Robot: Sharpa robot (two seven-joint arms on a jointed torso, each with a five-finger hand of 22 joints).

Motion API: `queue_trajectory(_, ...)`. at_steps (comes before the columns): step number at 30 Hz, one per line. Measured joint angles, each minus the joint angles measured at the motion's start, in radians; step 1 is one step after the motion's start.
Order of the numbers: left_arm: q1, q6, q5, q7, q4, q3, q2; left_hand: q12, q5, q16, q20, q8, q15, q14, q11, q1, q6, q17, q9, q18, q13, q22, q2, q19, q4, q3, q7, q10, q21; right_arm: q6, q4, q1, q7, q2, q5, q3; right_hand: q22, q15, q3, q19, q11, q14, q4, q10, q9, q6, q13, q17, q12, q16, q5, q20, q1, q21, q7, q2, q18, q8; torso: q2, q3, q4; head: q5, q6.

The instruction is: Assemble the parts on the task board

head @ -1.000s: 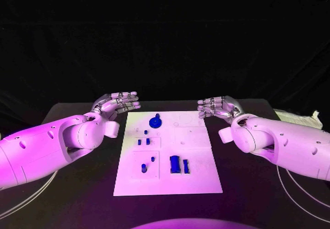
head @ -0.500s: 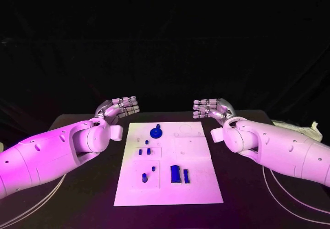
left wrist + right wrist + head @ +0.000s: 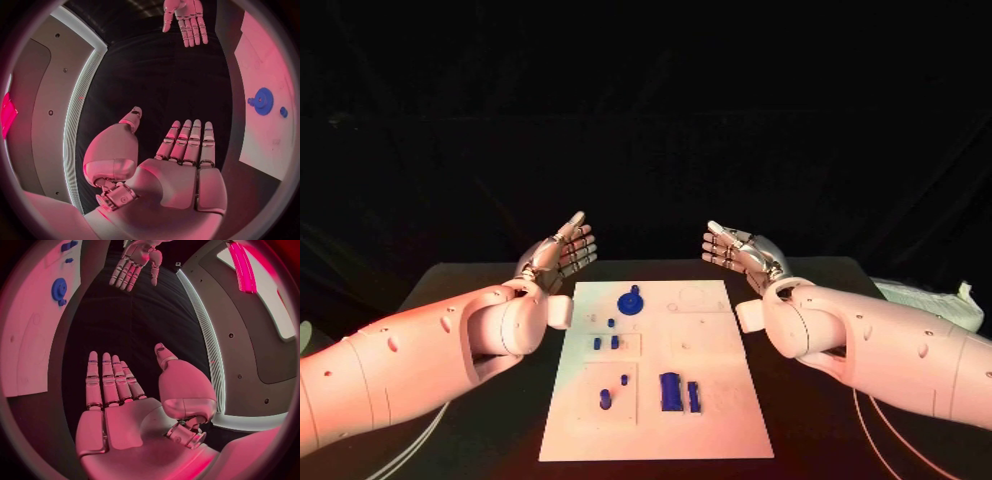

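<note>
Evidently both hands are flat, fingers straight, holding nothing, raised at the table's far side.
The left hand [image 3: 560, 253] and right hand [image 3: 737, 250] face each other, well apart, likely held clear of the task board [image 3: 711, 400] between the arms on the table [image 3: 473, 280]; it carries one blue gear [image 3: 630, 303], two upright blocks [image 3: 679, 392] and about six small pegs [image 3: 606, 342].

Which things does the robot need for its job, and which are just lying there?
For the job: board, round blue part, other blue parts, left hand, right hand, both open and holding nothing.
Just lying there: pale bag at the table's right edge.
</note>
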Motion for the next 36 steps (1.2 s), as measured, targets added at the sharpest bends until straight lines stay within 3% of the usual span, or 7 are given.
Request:
queue_trajectory(4,-0.031,-0.088,-0.024,0.016,0.079,0.011,-0.016,-0.005,-0.024,-0.008,-0.025,-0.004,-0.036,-0.085,-0.017,-0.112,-0.084,-0.003,-0.003,-0.015,-0.003,-0.024,0.012,-0.066,0.001,-0.032,-0.029,-0.086,-0.005,-0.081,0.099,-0.004,0.024,-0.018,0.041,-0.011,-0.020,-0.006,-0.026,-0.095,-0.024,-0.103,-0.002,-0.099,-0.004,-0.087,-0.003,-0.014,-0.004,-0.002,-0.039,-0.017,-0.120,-0.017,-0.032,0.004,-0.008,-0.006,-0.011,-0.0007,-0.0078,0.014,0.036)
queue_trajectory(9,-0.058,-0.204,-0.060,0.040,0.152,0.021,-0.030,-0.005,-0.036,-0.012,-0.052,-0.004,-0.071,-0.176,-0.066,-0.233,-0.174,-0.005,-0.005,-0.031,-0.005,-0.049,0.019,-0.135,0.003,-0.066,-0.071,-0.179,-0.005,-0.174,0.172,-0.007,0.054,-0.032,0.089,-0.018,-0.047,-0.009,-0.054,-0.196,-0.038,-0.214,-0.004,-0.206,-0.007,-0.180,-0.004,-0.023,-0.004,-0.002,-0.065,-0.066,-0.247,-0.025,-0.071,0.007,-0.048,-0.006,-0.019,-0.0007,-0.0135,0.021,0.058)
queue_trajectory(14,-0.072,-0.298,-0.089,0.061,0.190,0.026,-0.039,-0.005,-0.038,-0.012,-0.077,-0.004,-0.087,-0.246,-0.093,-0.327,-0.245,-0.006,-0.006,-0.070,-0.006,-0.080,0.022,-0.190,0.003,-0.094,-0.088,-0.251,-0.005,-0.236,0.195,-0.008,0.076,-0.036,0.122,-0.020,-0.093,-0.010,-0.074,-0.275,-0.043,-0.300,-0.004,-0.289,-0.007,-0.253,-0.006,-0.026,-0.004,-0.006,-0.072,-0.093,-0.348,-0.029,-0.088,0.008,-0.084,-0.006,-0.022,-0.0011,-0.0161,0.022,0.063)
queue_trajectory(17,-0.074,-0.328,-0.100,0.070,0.196,0.027,-0.040,-0.005,-0.042,-0.012,-0.107,-0.004,-0.092,-0.283,-0.101,-0.376,-0.281,-0.006,-0.006,-0.093,-0.006,-0.110,0.023,-0.220,0.003,-0.106,-0.094,-0.288,-0.005,-0.252,0.195,-0.008,0.083,-0.036,0.132,-0.020,-0.108,-0.011,-0.102,-0.316,-0.045,-0.345,-0.004,-0.332,-0.008,-0.291,-0.006,-0.027,-0.004,-0.006,-0.076,-0.102,-0.400,-0.029,-0.093,0.008,-0.086,-0.006,-0.022,-0.0011,-0.0167,0.022,0.063)
queue_trajectory(19,-0.074,-0.344,-0.106,0.075,0.196,0.027,-0.040,-0.005,-0.042,-0.012,-0.123,-0.004,-0.094,-0.304,-0.104,-0.405,-0.303,-0.006,-0.006,-0.093,-0.006,-0.123,0.023,-0.236,0.002,-0.115,-0.097,-0.311,-0.005,-0.261,0.195,-0.008,0.087,-0.037,0.139,-0.020,-0.115,-0.011,-0.121,-0.340,-0.046,-0.372,-0.004,-0.358,-0.008,-0.313,-0.006,-0.028,-0.004,-0.006,-0.076,-0.105,-0.431,-0.029,-0.095,0.009,-0.101,-0.006,-0.023,-0.0011,-0.0169,0.022,0.063)
queue_trajectory(23,-0.074,-0.361,-0.114,0.081,0.197,0.027,-0.040,-0.005,-0.042,-0.012,-0.147,-0.004,-0.097,-0.343,-0.108,-0.457,-0.342,-0.006,-0.006,-0.105,-0.006,-0.141,0.024,-0.262,0.003,-0.152,-0.100,-0.351,-0.005,-0.273,0.196,-0.008,0.092,-0.037,0.146,-0.020,-0.123,-0.011,-0.147,-0.384,-0.048,-0.419,-0.004,-0.404,-0.008,-0.354,-0.006,-0.029,-0.004,-0.006,-0.080,-0.110,-0.486,-0.029,-0.098,0.009,-0.101,-0.006,-0.023,-0.0011,-0.0171,0.023,0.063)
queue_trajectory(36,-0.074,-0.382,-0.123,0.088,0.197,0.027,-0.040,-0.005,-0.042,-0.012,-0.163,-0.004,-0.097,-0.432,-0.114,-0.578,-0.431,-0.006,-0.006,-0.110,-0.006,-0.156,0.024,-0.331,0.003,-0.203,-0.104,-0.443,-0.005,-0.286,0.196,-0.008,0.099,-0.037,0.156,-0.020,-0.130,-0.012,-0.165,-0.487,-0.048,-0.532,-0.003,-0.511,-0.008,-0.445,-0.005,-0.029,-0.004,-0.006,-0.080,-0.114,-0.616,-0.033,-0.102,0.009,-0.109,-0.009,-0.023,-0.0011,-0.0171,0.023,0.064)
